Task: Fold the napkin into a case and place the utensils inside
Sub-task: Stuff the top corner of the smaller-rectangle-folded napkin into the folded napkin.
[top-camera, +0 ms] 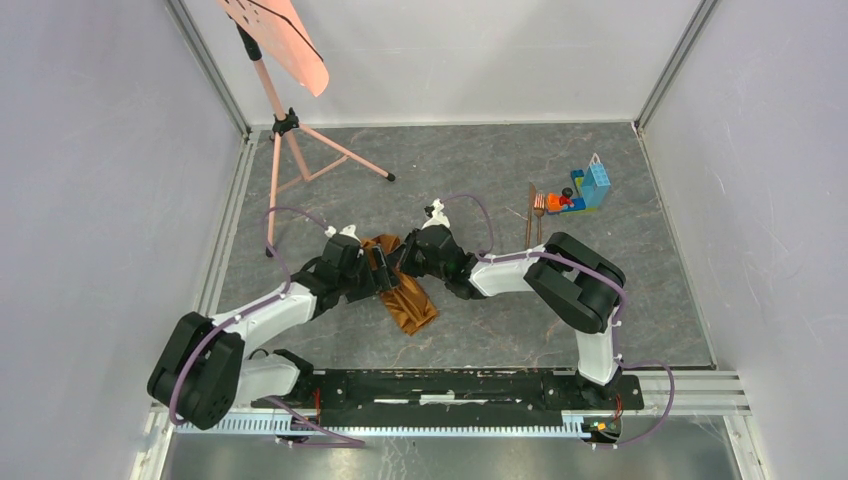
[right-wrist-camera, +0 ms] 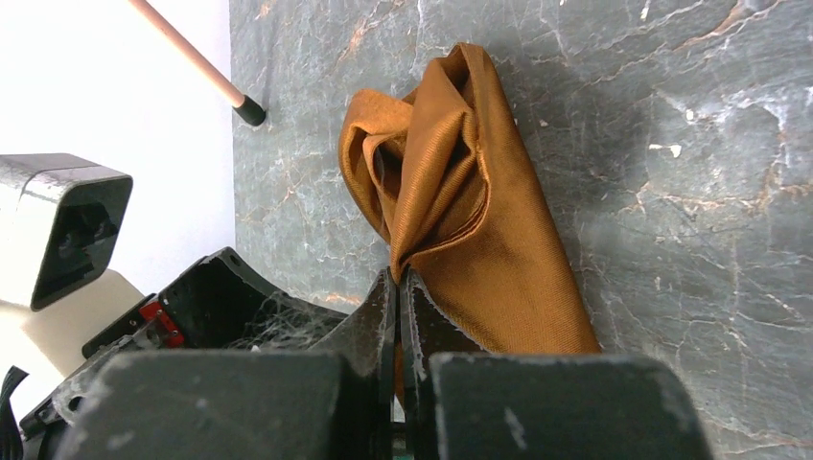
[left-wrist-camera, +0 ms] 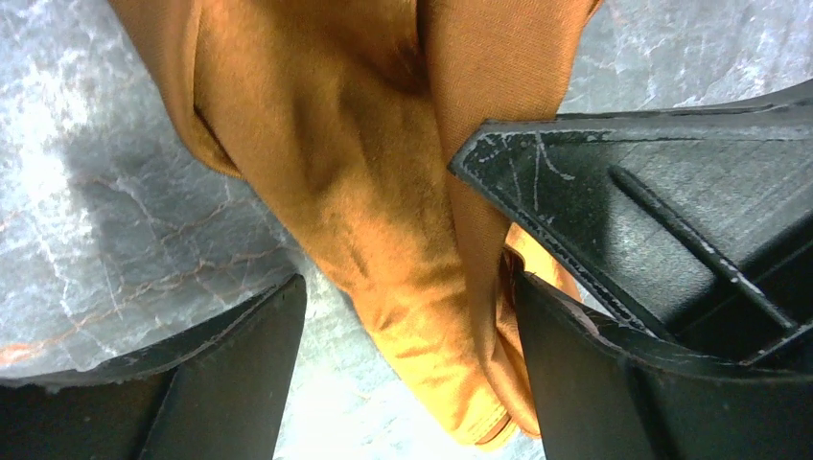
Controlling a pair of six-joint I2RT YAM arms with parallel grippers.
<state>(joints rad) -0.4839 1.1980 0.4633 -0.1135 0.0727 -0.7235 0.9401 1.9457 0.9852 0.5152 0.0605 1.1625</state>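
- Far-left of you: salmon-pink sheet [top-camera: 285, 35] on a pink tripod stand [top-camera: 290, 140]. Far-right: colourful toy brick pile [top-camera: 585, 188] on the grey marbled tabletop [top-camera: 480, 330].
- Two slim dark red-brown utensils [top-camera: 534, 212] lie side by side just left of the bricks, long axes far-to-near, well apart from yr cloth.
- Shiny orange-brown satin napkin [top-camera: 408, 300] is bunched into a long bundle mid-table, btwn both grippers. Its long axis runs far-to-near, w/ the near end slanting right.
- Left gripper [left-wrist-camera: 410, 297]: released, fingers spread w/ the cloth lying btwn them.
- Right gripper [right-wrist-camera: 398, 283]: clenched on a napkin fold.
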